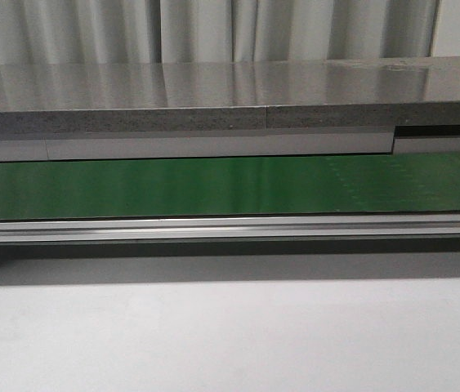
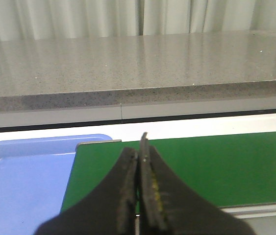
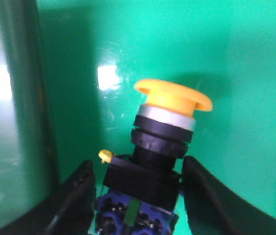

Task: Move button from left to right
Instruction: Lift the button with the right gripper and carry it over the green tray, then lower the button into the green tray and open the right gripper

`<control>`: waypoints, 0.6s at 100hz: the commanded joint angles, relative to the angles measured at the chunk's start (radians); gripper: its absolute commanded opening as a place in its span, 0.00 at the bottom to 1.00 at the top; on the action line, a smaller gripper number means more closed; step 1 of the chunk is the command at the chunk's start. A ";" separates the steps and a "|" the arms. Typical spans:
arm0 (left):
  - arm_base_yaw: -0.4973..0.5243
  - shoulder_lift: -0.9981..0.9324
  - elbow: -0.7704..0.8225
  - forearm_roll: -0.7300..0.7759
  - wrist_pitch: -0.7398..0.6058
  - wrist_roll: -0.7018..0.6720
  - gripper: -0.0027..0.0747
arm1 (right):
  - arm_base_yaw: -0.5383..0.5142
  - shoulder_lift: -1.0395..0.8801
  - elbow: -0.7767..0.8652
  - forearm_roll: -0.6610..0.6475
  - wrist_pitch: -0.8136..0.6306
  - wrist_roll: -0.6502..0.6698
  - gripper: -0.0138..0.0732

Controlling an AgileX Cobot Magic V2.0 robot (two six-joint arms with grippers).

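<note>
The button (image 3: 153,147) sits between the right gripper's (image 3: 138,196) fingers (image 3: 76,196), its yellow head tipped over the green belt (image 3: 236,58). The fingers flank its dark body closely; whether they actually press it I cannot tell. It does not show in the front view, so its place along the belt is unclear. The left gripper (image 2: 138,161) is closed and empty, at the belt's left end beside a blue tray (image 2: 20,181). Judging by this, the carry is under way, with the set-down on the right not yet done.
</note>
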 commanded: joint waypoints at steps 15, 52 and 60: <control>-0.005 0.005 -0.029 -0.010 -0.068 -0.002 0.01 | -0.005 -0.055 -0.029 0.023 -0.003 -0.008 0.64; -0.005 0.005 -0.029 -0.010 -0.068 -0.002 0.01 | -0.005 -0.078 -0.031 -0.050 -0.012 0.057 0.72; -0.005 0.005 -0.029 -0.010 -0.068 -0.002 0.01 | -0.005 -0.112 -0.031 -0.073 -0.035 0.094 0.72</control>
